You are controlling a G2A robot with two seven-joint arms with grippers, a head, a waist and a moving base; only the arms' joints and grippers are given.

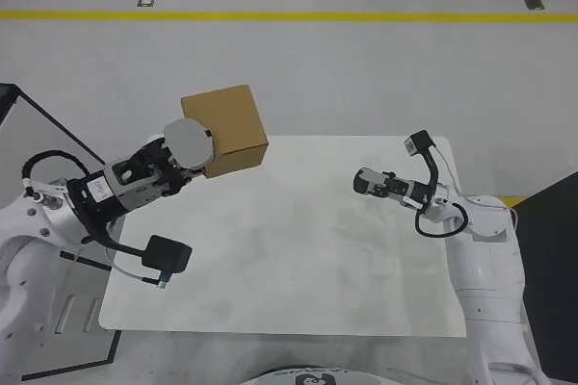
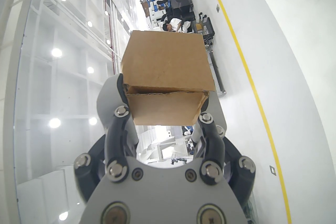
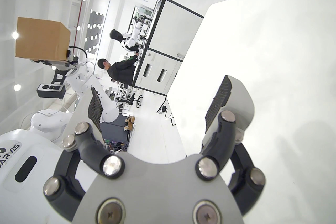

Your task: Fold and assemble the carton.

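**Top view.** The carton (image 1: 225, 129) is off the table (image 1: 289, 289), held up at its far left corner and partly overhanging the edge. The left gripper (image 1: 189, 146) is clamped on the carton's near end. The right gripper (image 1: 362, 181) hangs over the table's right side, well apart from the carton and pointing towards it.

**Left wrist view.** The fingers (image 2: 111, 96) are closed on two opposite sides of the carton, which projects straight out from the palm. It is close to cubic, with no marked long axis. A seam gapes between the upper panel and the flap nearest the palm, so that flap is judged not fully seated.

**Right wrist view.** The jaws stand wide apart with nothing between them. The carton lies across the table on the left arm. In the inspector's judgement, any pressing of the flap requires the right arm to cross to it.
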